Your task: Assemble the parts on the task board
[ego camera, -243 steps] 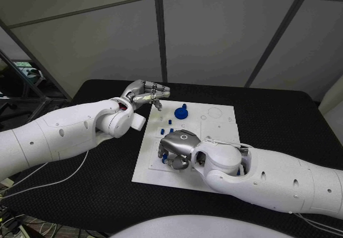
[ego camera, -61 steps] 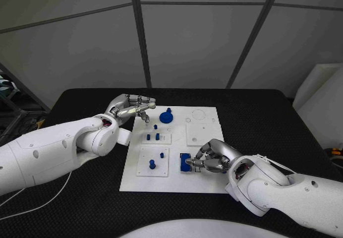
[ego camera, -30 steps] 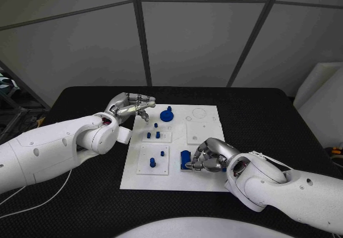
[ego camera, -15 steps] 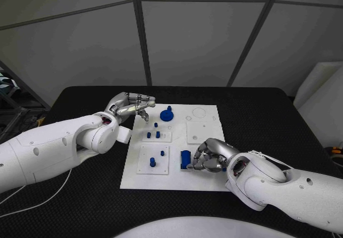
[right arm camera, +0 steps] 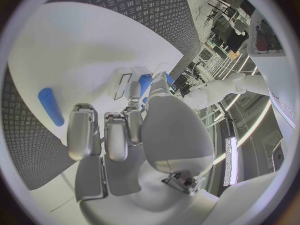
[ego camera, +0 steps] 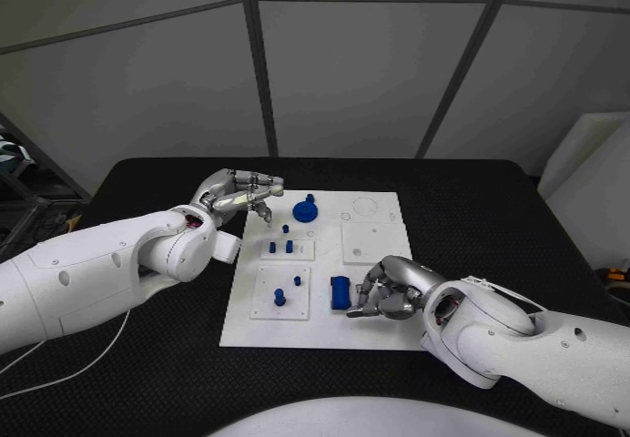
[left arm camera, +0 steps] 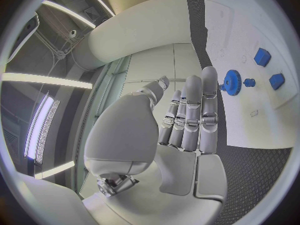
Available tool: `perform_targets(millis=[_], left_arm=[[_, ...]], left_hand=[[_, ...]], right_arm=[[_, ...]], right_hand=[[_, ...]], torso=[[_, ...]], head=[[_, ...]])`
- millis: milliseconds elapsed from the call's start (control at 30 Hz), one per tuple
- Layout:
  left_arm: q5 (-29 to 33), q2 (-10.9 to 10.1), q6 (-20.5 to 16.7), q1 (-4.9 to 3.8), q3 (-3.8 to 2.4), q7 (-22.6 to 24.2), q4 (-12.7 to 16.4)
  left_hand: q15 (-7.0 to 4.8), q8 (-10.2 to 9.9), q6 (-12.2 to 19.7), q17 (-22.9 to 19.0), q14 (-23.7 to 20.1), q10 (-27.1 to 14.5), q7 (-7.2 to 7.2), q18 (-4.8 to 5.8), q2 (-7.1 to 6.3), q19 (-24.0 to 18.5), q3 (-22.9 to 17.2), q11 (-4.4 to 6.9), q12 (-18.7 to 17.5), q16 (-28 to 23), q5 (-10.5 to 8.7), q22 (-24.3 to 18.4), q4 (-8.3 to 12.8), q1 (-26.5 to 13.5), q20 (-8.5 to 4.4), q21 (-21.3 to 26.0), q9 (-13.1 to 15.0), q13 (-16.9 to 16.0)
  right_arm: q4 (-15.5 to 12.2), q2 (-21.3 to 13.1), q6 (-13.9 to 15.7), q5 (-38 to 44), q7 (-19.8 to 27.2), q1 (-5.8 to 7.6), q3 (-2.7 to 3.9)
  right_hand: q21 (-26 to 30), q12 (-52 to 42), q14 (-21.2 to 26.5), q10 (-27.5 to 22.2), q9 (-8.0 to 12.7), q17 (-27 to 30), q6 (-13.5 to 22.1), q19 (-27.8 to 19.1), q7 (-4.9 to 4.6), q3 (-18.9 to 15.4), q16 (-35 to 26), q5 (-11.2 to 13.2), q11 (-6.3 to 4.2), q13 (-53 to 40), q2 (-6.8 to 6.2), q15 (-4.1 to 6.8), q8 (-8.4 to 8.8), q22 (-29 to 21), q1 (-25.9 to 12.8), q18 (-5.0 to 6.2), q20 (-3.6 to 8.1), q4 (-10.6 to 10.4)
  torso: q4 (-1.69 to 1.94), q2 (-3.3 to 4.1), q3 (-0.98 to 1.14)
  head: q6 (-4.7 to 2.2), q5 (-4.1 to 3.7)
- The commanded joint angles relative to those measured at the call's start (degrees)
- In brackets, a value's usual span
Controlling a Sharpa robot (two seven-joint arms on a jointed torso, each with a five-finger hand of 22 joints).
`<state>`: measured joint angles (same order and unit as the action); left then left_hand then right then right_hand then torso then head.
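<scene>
The white task board (ego camera: 376,273) lies mid-table. A blue block (ego camera: 340,292) stands on its near part. My right hand (ego camera: 385,289) sits just right of that block, fingers curled in and holding nothing. From the right wrist view, the right hand (right arm camera: 125,135) has the block (right arm camera: 145,83) beyond its fingertips, and a blue rod (right arm camera: 50,106) lies at the board's edge. My left hand (ego camera: 243,193) hovers over the board's far left corner and holds nothing. A blue gear (ego camera: 305,211) lies close by. In the left wrist view, the left hand's (left arm camera: 187,130) fingers stretch toward the gear (left arm camera: 232,81).
Small blue pegs (ego camera: 279,247) stand in a raised plate left of centre, and two more pegs (ego camera: 279,296) stand in the near left plate. A bare raised plate (ego camera: 368,244) lies at the right. Black table (ego camera: 499,218) surrounds the board.
My right hand has drawn slightly to the right, off the blue block, which stays standing on the board. The left hand has hardly moved.
</scene>
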<state>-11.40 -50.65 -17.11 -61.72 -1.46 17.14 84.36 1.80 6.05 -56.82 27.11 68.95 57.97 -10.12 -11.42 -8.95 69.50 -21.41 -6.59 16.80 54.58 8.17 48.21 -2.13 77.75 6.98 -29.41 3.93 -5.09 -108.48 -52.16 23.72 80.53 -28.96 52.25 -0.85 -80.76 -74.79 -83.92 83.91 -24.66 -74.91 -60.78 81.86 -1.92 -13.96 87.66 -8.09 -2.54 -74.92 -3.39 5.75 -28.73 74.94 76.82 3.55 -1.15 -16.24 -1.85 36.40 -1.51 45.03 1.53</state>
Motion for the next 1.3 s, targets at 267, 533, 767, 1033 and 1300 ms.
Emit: perform_targets(millis=[267, 533, 767, 1033, 1300], left_arm=[[0.2, -0.2, 0.3, -0.08, -0.04, 0.3, 0.1], [0.2, -0.2, 0.0, -0.07, -0.03, 0.7, 0.5], [0.2, -0.2, 0.0, 0.01, -0.03, 0.8, 0.6], [0.2, -0.3, 0.1, 0.21, -0.03, 0.9, 0.6], [0.2, -0.3, 0.2, 0.4, -0.03, 0.9, 0.6]], left_hand=[[-0.2, 0.2, 0.0, -0.1, -0.4, -0.3, -0.14, 1.0, 0.39, 0.4, 0.3, 0.08, 0.3, 0.2, 0.14, -0.1, -0.1, -0.2, 0.03, 0.4, -0.1, 0.1], [-0.19, 0.2, 0.0, -0.1, -0.4, -0.4, -0.14, 1.0, 0.39, 0.4, 0.3, 0.07, 0.3, 0.3, 0.14, -0.1, -0.1, -0.1, 0.03, 0.4, -0.1, 0.1], [-0.19, 0.2, 0.0, -0.1, -0.4, -0.4, -0.14, 1.0, 0.39, 0.4, 0.3, 0.07, 0.3, 0.3, 0.14, -0.1, -0.1, -0.1, 0.03, 0.4, -0.1, 0.1], [-0.19, 0.2, 0.0, -0.1, -0.4, -0.4, -0.14, 1.0, 0.39, 0.4, 0.3, 0.07, 0.3, 0.3, 0.14, -0.1, -0.1, -0.1, 0.03, 0.4, -0.1, 0.1], [-0.19, 0.2, 0.0, -0.1, -0.4, -0.4, -0.14, 1.0, 0.39, 0.4, 0.3, 0.07, 0.3, 0.3, 0.14, -0.1, -0.1, -0.1, 0.03, 0.4, -0.1, 0.1]], right_arm=[[-2.7, -7.9, 5.1, -7.3, 11.4, 0.16, 0.04], [-3.0, -12.5, 4.1, -2.7, 9.2, 0.19, 0.03], [-1.9, -13.1, 3.7, 2.7, 3.7, 0.12, 0.0], [-0.7, -12.1, 1.5, 6.3, -0.4, 0.05, -0.02], [0.3, -11.0, -0.6, 8.1, -2.4, -0.01, -0.03]], right_hand=[[2.1, 5.5, -4.5, -2.1, 4.5, -7.9, 3.6, -1.8, -2.44, 2.4, -1.2, -11.6, 2.35, 1.2, 4.66, -1.87, 9.1, 0.1, 5.3, 0.15, -1.28, 0.2], [1.9, 8.6, -4.6, -2.6, 8.4, -8.1, -0.3, -1.6, -2.53, 1.4, -1.3, -12.7, 2.47, 3.1, 5.3, -2.09, 14.13, 0.5, 6.6, 0.1, -1.68, -0.2], [1.8, 10.2, -4.6, -2.8, 8.9, -8.1, -2.5, -1.4, -2.14, -0.2, -1.3, -13.2, 2.15, 4.0, 4.1, -1.84, 14.98, 0.7, 6.0, 0.06, -1.51, -0.2], [2.0, 10.7, -4.6, -2.8, 8.7, -7.9, -3.1, -1.5, -2.1, -1.7, -1.4, -13.2, 2.13, 4.2, 3.2, -1.8, 15.41, 0.6, 4.3, 0.08, -1.43, -0.4], [2.1, 10.9, -4.5, -2.8, 8.5, -7.9, -3.2, -1.5, -2.16, -2.7, -1.4, -12.4, 2.2, 4.2, 2.55, -1.85, 15.78, 0.5, 2.9, 0.09, -1.46, -0.4]], torso=[[-0.16, -0.1, -0.07], [-1.1, 0.0, -0.18], [-1.08, -0.03, -0.08], [-1.1, 0.03, -0.15], [-1.04, -0.05, -0.23]], head=[[-0.47, -1.23], [-0.83, -2.58], [-0.58, -2.97], [-0.31, -2.9], [-0.11, -2.95]])
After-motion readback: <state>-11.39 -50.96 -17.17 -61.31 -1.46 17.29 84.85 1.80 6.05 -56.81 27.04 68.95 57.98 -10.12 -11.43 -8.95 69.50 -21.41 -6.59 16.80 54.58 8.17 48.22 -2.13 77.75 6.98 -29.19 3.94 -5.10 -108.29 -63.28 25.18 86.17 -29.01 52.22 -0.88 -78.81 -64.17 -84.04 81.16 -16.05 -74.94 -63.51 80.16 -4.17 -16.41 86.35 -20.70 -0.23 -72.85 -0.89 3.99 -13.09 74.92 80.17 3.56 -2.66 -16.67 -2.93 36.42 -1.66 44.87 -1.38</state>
